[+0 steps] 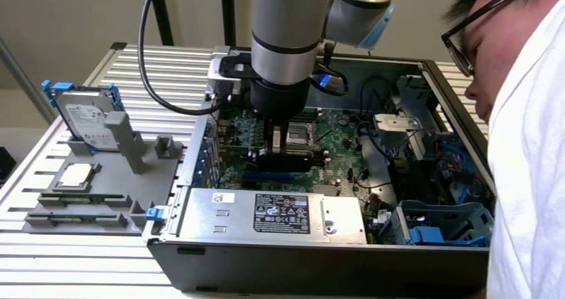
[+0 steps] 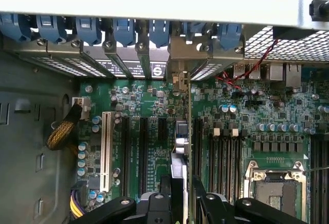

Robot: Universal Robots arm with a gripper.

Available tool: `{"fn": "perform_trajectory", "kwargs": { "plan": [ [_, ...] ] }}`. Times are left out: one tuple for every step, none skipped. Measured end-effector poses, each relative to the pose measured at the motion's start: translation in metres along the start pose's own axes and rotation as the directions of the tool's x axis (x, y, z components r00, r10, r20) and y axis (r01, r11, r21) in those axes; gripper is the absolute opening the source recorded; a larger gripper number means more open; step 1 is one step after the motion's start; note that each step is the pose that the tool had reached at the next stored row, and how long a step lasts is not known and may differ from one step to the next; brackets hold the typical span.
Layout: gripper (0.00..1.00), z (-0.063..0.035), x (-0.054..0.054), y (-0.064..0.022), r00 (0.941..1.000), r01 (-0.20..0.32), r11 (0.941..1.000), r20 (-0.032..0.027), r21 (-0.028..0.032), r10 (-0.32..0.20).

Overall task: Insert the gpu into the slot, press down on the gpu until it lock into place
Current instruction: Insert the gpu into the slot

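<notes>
One person [image 1: 530, 180] in a white shirt is closest to the exterior camera, leaning over the open computer case [image 1: 309, 269] past one short end of the silver power supply box [image 1: 274, 213], well placed to watch the work. The box itself lies flat along the case's near wall.

Just behind the box, the blue slot [image 1: 269, 177] runs parallel to the box's long side on the green circuit board [image 1: 345, 143]. Right behind the slot as seen from the box, and a little higher, the gpu [image 1: 287, 160] stands upright on its long edge, lined up lengthwise with the slot. That pose lets its contact edge go straight down. I cannot tell whether the edge has entered the slot, and nothing shows it locked.

The gripper [image 1: 282, 148] comes down from above and is clamped on the gpu. In the wrist view one finger sits on each flat face, which probably keeps the card from tipping.

At one end, the card's metal bracket [image 2: 177, 82] points at the back panel [image 2: 123, 67], as it must to meet an opening there.

Past the box's other short end, outside the case, a hard drive [image 1: 84, 117] is parked in a grey stand [image 1: 132, 143] on the worktop [image 1: 71, 262].
</notes>
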State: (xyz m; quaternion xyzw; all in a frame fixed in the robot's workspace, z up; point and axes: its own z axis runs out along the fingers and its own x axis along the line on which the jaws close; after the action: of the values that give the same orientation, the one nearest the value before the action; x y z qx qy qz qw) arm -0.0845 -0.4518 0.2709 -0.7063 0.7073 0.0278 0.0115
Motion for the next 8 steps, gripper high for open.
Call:
{"fn": "perform_trajectory", "kwargs": {
  "plan": [
    [0.26, 0.0001, 0.0, 0.0, 1.0, 0.0, 1.0, -0.0001, 0.0, 0.0],
    [0.26, 0.0002, 0.0, 0.0, 1.0, 0.0, 1.0, -0.0001, 0.0, 0.0],
    [0.26, 0.0004, 0.0, 0.0, 1.0, -0.001, 1.0, 0.0, 0.0, 0.001],
    [0.26, 0.0005, 0.0, 0.0, 1.0, -0.001, 1.0, 0.0, 0.0, 0.001],
    [0.26, 0.0006, 0.0, 0.0, 1.0, -0.002, 1.0, 0.0, 0.0001, 0.002],
    [0.26, 0.0007, 0.0, 0.0, 1.0, -0.002, 1.0, 0.0, 0.0001, 0.002],
    [0.26, 0.0008, 0.0, 0.0, 1.0, -0.003, 1.0, 0.0001, 0.0002, 0.003],
    [0.26, 0.0008, 0.0, 0.0, 1.0, -0.004, 1.0, 0.0001, 0.0002, 0.004]
  ]
}}
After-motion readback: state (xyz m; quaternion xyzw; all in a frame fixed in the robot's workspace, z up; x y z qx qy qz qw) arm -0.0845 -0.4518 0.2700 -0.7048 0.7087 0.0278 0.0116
